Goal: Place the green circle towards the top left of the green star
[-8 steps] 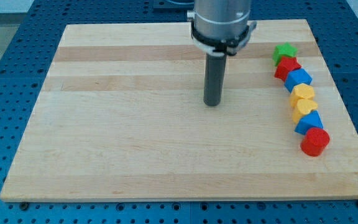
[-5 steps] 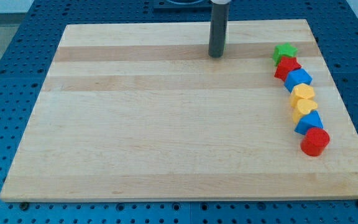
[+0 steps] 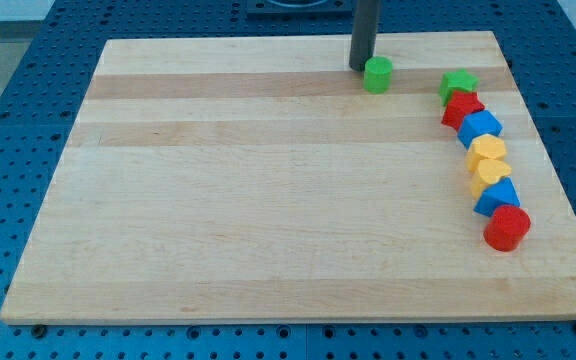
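Observation:
The green circle (image 3: 377,75) sits near the top edge of the wooden board (image 3: 218,200), right of centre. The green star (image 3: 458,83) lies to its right, at the top of a column of blocks along the board's right side. The circle stands left of the star at about the same height, well apart from it. My tip (image 3: 361,67) is just left of and slightly above the green circle, touching or nearly touching it.
Below the green star runs a close column: a red block (image 3: 462,108), a blue block (image 3: 481,127), two yellow blocks (image 3: 487,150) (image 3: 489,174), a blue block (image 3: 497,197) and a red cylinder (image 3: 507,228). The board's right edge is close to them.
My rod moved from the board's middle up toward the top edge, then a little right. The green circle, hidden before, now shows beside the tip.

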